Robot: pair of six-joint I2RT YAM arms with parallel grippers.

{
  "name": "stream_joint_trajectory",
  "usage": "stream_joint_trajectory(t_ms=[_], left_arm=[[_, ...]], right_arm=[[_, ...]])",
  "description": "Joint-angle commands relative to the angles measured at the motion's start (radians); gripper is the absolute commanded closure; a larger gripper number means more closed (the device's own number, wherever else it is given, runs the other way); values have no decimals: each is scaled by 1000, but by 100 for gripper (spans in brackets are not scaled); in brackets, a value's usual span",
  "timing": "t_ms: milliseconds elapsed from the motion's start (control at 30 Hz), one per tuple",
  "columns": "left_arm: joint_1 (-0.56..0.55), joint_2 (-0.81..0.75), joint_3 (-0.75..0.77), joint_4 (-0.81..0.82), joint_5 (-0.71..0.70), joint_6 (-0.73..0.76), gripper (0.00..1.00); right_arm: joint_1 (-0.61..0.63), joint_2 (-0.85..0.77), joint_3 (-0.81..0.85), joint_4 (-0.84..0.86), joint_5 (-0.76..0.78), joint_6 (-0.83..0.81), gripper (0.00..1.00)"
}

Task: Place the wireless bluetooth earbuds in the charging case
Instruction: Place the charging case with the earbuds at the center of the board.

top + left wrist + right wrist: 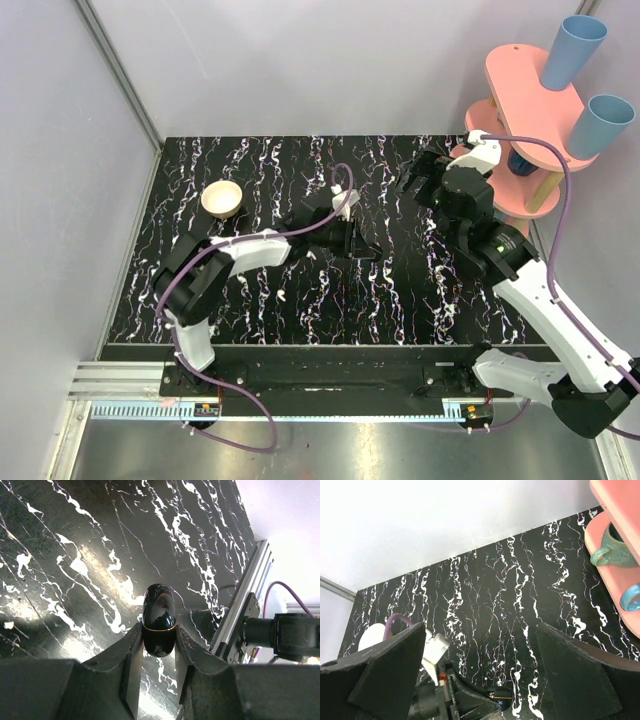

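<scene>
Bench (400,300): black with white veins; it carries all the things.
Pink rack (520,75): at the far right corner, partly cut off by the frame edge, with two blue cups (575,45) on it.
Right claw (482,670): spread wide and holding nothing, over the far right part of the bench, near the rack.
Left claw (159,632): near the middle of the bench, pinching the charging case, a black glossy oval thing (159,615) with a thin gold seam; this thing sticks out beyond the fingertips.
Bowl: cream and round, on the far left of the bench, well apart from both claws.
Hard to see: in the right wrist view the bowl is half hidden behind a finger and a purple cable (395,622).
Earbuds: I cannot pick them out among the white veins.
</scene>
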Motion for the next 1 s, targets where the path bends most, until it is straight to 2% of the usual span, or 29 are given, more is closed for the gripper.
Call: stream_joint_trajectory(t_ms=[0,133,400,600,733,967], left_arm=[[-12,71,91,43,25,-53,99],[-17,137,130,26,28,-56,94],[-18,262,167,32,63,-100,91],[-21,285,176,6,59,-82,88],[-21,286,166,-11,60,-65,78],[-21,246,146,-29,37,-34,72]], right_arm=[[-7,-42,-10,31,71,14,0],[-7,-40,-16,44,65,17,0],[-7,-14,-7,53,38,14,0],[-8,-16,-19,64,8,12,0],[-8,-17,-25,70,2,12,1],[-10,-14,-25,77,-24,0,0]])
